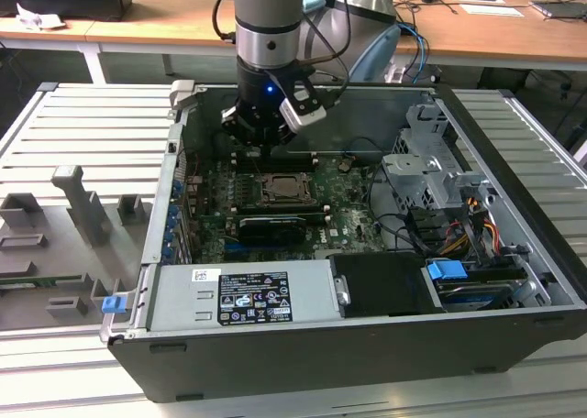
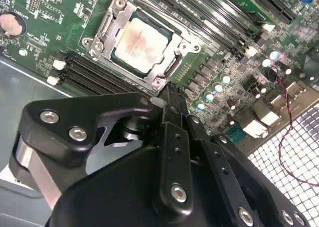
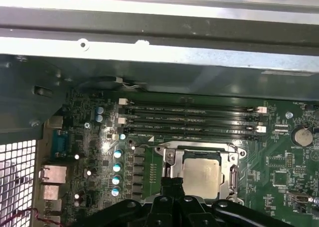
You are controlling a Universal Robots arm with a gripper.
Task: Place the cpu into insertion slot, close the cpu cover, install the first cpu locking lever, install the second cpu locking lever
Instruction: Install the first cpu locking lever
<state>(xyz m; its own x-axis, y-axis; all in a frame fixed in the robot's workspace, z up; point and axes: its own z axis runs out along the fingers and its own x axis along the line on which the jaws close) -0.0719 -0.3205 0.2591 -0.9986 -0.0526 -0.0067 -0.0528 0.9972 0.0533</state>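
the cpu [image 2: 141,42] lies flat in the insertion slot [image 2: 172,63], and the cpu cover [image 2: 106,30] is down around it as a silvery frame. the second wrist view shows a brownish smear on the chip's pale face, while the exterior view takes in the whole open computer case [image 1: 367,358]. there the gripper [image 1: 264,143] hangs over the motherboard [image 1: 353,198], at about 11 o'clock of the chip and near the socket's edge. its fingers are pressed together with nothing between them. long black memory slots [image 3: 194,120] run just beyond the socket. inside the case, a drive cage [image 1: 426,175] sits at 3 o'clock of the board and a labelled silver box [image 1: 183,299] at 6 o'clock
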